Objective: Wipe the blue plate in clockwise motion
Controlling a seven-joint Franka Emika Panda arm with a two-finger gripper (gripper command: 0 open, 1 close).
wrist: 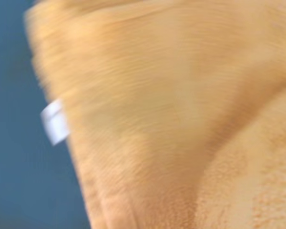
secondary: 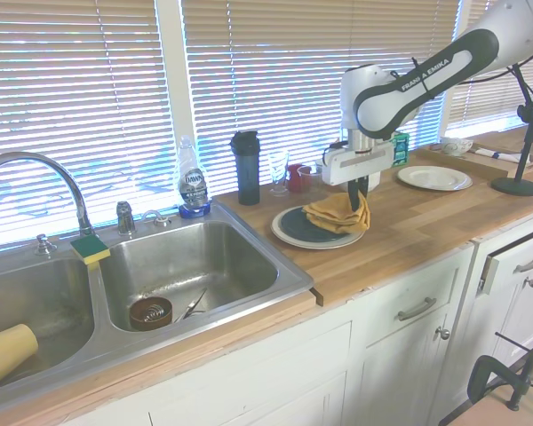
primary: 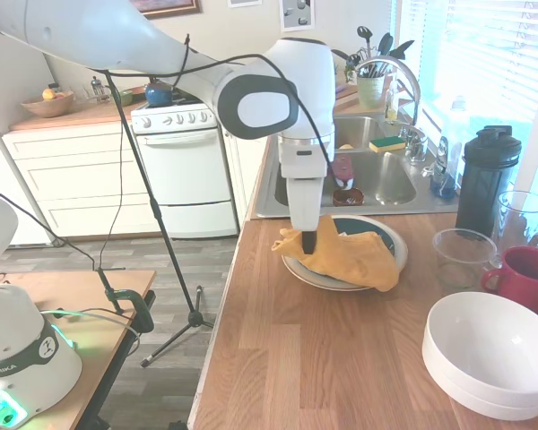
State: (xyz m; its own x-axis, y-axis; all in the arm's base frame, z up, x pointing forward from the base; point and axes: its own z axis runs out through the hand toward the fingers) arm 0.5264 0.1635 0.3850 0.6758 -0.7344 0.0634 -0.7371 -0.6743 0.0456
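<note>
Tool [primary: 309, 244] clamped on yellow cloth [primary: 350, 255], pressing it onto blue plate [secondary: 313, 228] w/ cloth draped over rim, so it can drag round. Plate stacked on cream plate [primary: 316, 276], on surface nr sink [secondary: 191, 266].

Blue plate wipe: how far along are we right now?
Done: the gripper is shut on the yellow cloth, which already lies on the blue plate, stacked on the cream plate. In hand: cloth pressed to the plate; the wrist view is motion-blurred. Left: the pictures can't show how much of the clockwise circling is completed.
</note>
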